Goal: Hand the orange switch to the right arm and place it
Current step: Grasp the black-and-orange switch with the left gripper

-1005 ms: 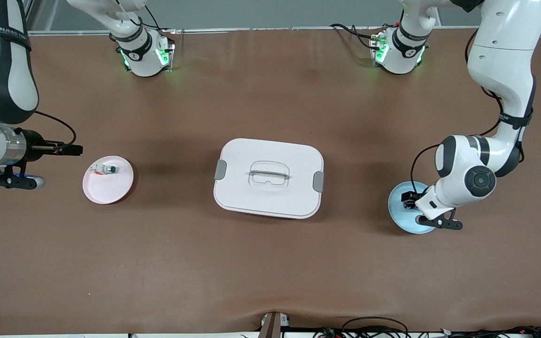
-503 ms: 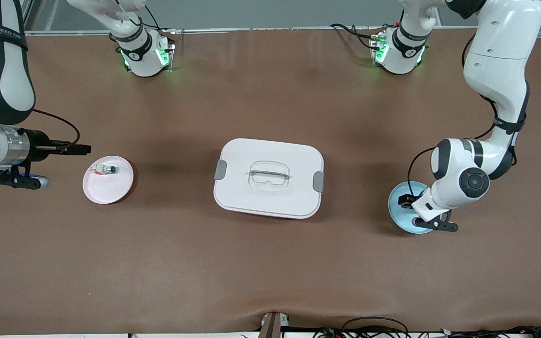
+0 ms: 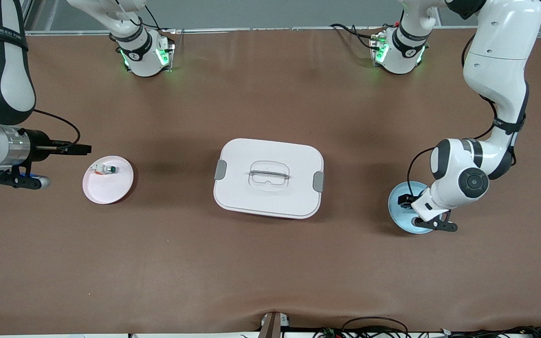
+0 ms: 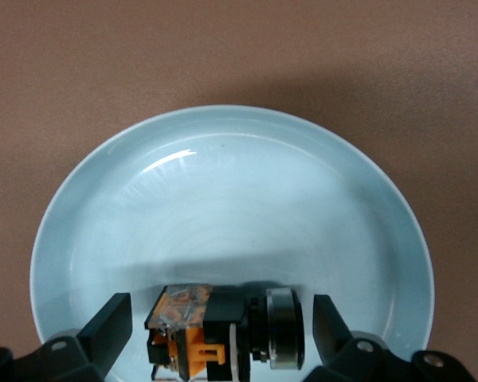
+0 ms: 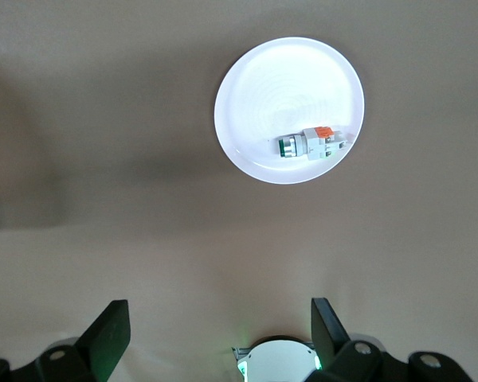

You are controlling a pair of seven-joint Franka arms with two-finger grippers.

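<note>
The orange switch [image 4: 223, 334], black-bodied with orange parts and a silver ring, lies on its side in a pale blue plate [image 4: 223, 191] at the left arm's end of the table. My left gripper [image 4: 221, 310] is low over that plate [image 3: 396, 206] and open. One finger stands on each side of the switch, and a gap shows at both. In the front view the left gripper [image 3: 409, 202] hides most of the switch. My right gripper [image 3: 81, 149] hangs open and empty at the right arm's end, beside a pinkish-white plate [image 3: 108, 190].
The pinkish-white plate [image 5: 255, 87] holds a white-bodied switch with a green cap [image 5: 311, 146]. A white lidded box [image 3: 268, 178] with grey clips sits mid-table between the two plates. Both arm bases stand along the table edge farthest from the front camera.
The left arm's wrist has settled slightly lower over the blue plate. The right gripper has shifted a little toward the pinkish-white plate. Both grippers stay open.
</note>
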